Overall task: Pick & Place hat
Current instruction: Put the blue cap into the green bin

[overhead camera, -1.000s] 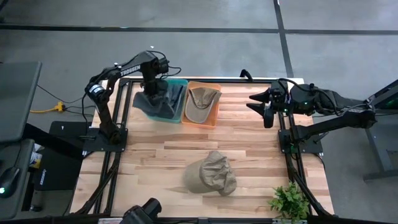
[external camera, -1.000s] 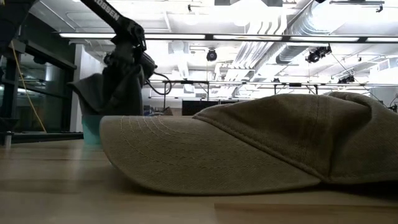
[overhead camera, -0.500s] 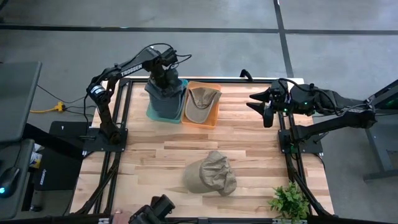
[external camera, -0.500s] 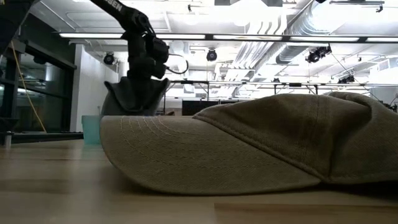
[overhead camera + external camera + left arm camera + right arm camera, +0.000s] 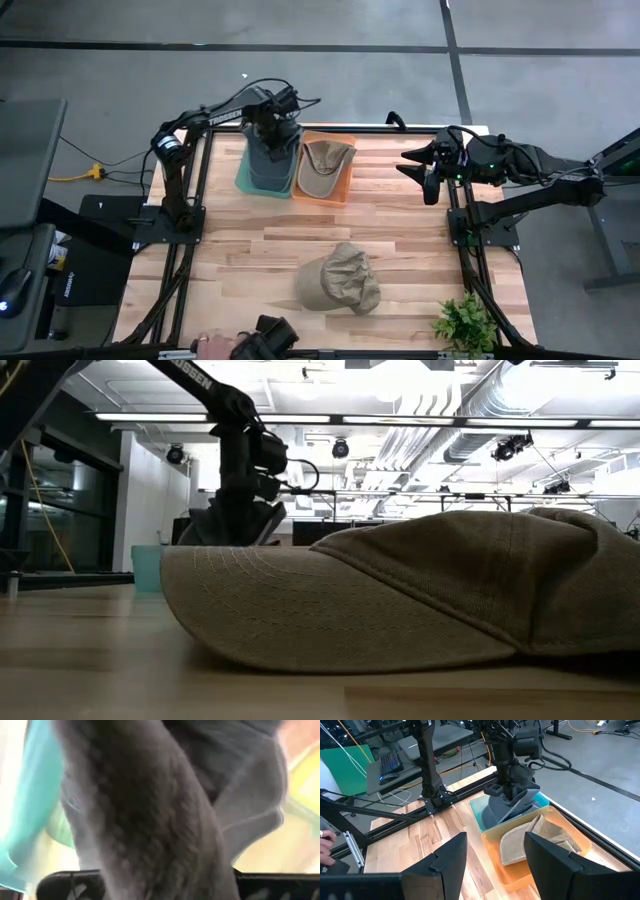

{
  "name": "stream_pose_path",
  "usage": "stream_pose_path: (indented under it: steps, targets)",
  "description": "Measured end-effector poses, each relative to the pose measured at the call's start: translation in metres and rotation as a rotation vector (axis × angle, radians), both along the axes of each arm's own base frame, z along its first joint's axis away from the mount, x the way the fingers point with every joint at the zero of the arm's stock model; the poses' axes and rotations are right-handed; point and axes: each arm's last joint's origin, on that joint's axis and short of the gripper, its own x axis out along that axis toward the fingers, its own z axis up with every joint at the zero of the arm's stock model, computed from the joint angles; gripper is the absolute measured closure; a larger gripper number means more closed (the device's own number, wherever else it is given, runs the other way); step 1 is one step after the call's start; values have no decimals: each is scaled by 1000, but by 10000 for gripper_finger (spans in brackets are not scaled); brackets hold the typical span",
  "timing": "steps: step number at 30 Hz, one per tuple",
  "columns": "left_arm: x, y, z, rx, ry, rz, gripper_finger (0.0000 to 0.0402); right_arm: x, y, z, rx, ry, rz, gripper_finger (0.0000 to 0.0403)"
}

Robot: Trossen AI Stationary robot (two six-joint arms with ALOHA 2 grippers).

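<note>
- A butcher-block wooden table (image 5: 260,240) stands on a grey concrete floor, with a bright workshop ceiling beyond it in the low view.
- The dark grey cloth hat (image 5: 270,160) sits in the teal plastic bin (image 5: 243,178) at the table's far edge, bunched directly under my left gripper (image 5: 272,133), which is clamped shut on its crown; in the left wrist view the grey fabric (image 5: 150,810) fills the frame right in front of my fingers.
- The relation that counts: the hat hangs straight below my fingers, already inside the bin walls, so my judgement is that releasing is what remains.
- Just beside the teal bin, touching it, the orange plastic bin (image 5: 345,185) holds a folded khaki cap (image 5: 325,165).
- Another khaki cotton cap (image 5: 340,280) lies on the table's near half, well apart from both bins.
- My right gripper (image 5: 425,168) waits at the right edge, fingers spread and empty; my left arm is far nearer the bins.
- A small green plant (image 5: 465,322) stands at the near right corner.
</note>
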Motion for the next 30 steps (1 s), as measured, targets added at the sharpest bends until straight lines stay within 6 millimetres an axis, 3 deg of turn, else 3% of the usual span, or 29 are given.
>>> stream_pose_path:
  steps: [7,15,21,25,30]
  targets:
    - [2,3,-5,11,15,45,360,0,0,0,-5,2,2,210]
    - [3,5,-5,51,22,53,220,0,0,0,-13,5,9,210]
    - [5,10,-4,226,93,131,133,0,0,0,-17,6,10,210]
    - [4,12,-3,281,120,186,109,0,0,0,-23,8,12,210]
    - [4,12,-3,284,118,213,106,0,0,0,-23,8,12,210]
